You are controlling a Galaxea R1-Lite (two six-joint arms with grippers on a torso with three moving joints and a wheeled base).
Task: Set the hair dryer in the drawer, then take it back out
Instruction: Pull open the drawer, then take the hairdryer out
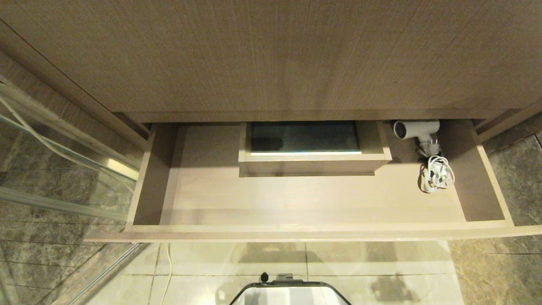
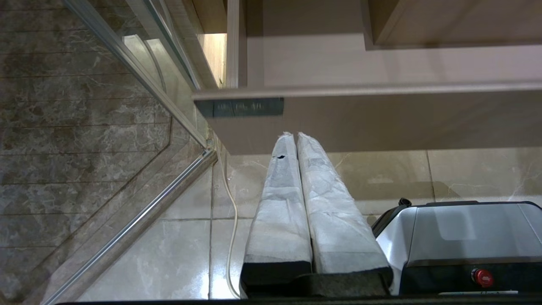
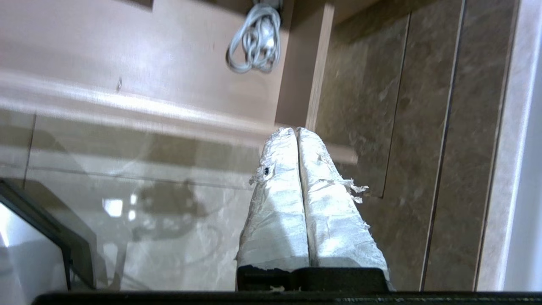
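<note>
The drawer stands pulled partly out, and the hair dryer lies inside it at the far right corner, roughly 2 o'clock from the drawer's middle, barrel level along the back wall with its dark grille end facing the boxed cut-out. Its cord is bundled on the drawer floor just toward the front, at 6 o'clock of the barrel, touching or nearly touching the handle. The right pincer has both wrapped fingers pressed together with nothing between them; it hangs outside the drawer, over the front lip near the right-hand corner, with the cord in sight beyond it. The left pincer is likewise closed and empty, low in front of the drawer face beside the robot's base. Neither arm appears in the head view. Judgement: the put-in half looks done and the take-out half is not yet begun. The next move would call for the right pincer to spread its fingers, reach in toward 1 o'clock past the cord, and close across the barrel or handle. Risk noted: the loose cord may snag on the drawer wall when lifted.
</note>
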